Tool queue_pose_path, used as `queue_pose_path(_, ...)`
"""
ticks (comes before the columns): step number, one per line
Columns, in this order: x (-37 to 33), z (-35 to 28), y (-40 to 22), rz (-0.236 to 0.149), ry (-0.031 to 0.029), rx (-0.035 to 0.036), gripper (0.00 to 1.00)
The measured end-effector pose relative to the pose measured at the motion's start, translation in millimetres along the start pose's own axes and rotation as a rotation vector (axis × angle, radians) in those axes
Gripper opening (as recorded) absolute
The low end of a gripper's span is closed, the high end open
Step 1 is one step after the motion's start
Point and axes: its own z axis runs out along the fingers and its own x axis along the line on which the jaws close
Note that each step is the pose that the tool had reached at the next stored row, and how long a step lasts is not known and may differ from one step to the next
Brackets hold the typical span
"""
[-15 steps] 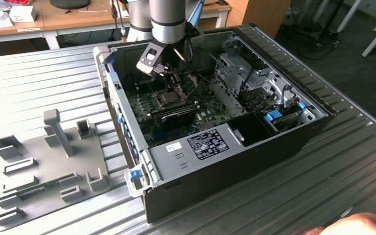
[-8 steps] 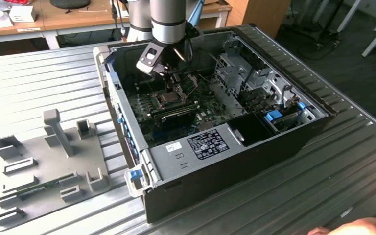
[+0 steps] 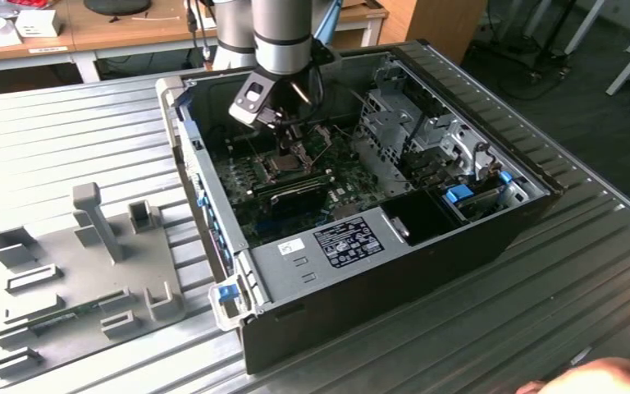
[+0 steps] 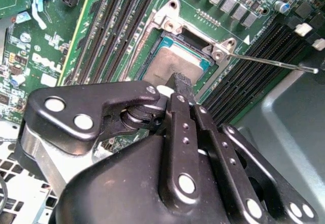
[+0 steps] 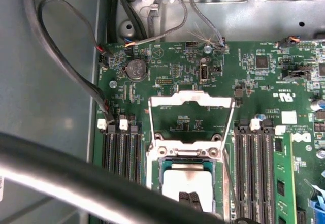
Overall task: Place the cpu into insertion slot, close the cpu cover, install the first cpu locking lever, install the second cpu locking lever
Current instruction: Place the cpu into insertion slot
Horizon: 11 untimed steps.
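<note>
The cpu [image 5: 187, 179] lies flat in the insertion slot [image 5: 153, 159] on the green board, its grey top showing in both wrist views [image 4: 166, 67]. My gripper [image 4: 183, 84] hangs straight over it, fingers together, its black tip [image 5: 193, 199] at or just above the chip's near edge. The cpu cover [image 5: 190, 97] stands swung open behind the slot, a silver frame with a window. A thin locking lever [image 4: 274, 64] sticks out free to one side of the slot. In the exterior view the gripper [image 3: 289, 146] is down inside the open computer case, over the slot [image 3: 285, 165].
Long black memory slots [image 5: 121, 150] flank the socket on both sides. Loose cables [image 5: 61, 56] run along the case wall. A metal drive cage [image 3: 403, 123] stands at the exterior view's right. A grey fixture tray [image 3: 85, 271] lies outside the case, and a hand [image 3: 605, 377] shows at the table's corner.
</note>
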Motion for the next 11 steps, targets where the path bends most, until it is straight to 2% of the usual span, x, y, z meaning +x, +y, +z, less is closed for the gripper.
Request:
queue_pose_path(7,0.0,2.4,2.1,0.000,0.0000,-0.0001,0.11)
queue_pose_path(11,-0.1,7.1,1.8,0.000,-0.0001,0.0001,0.11)
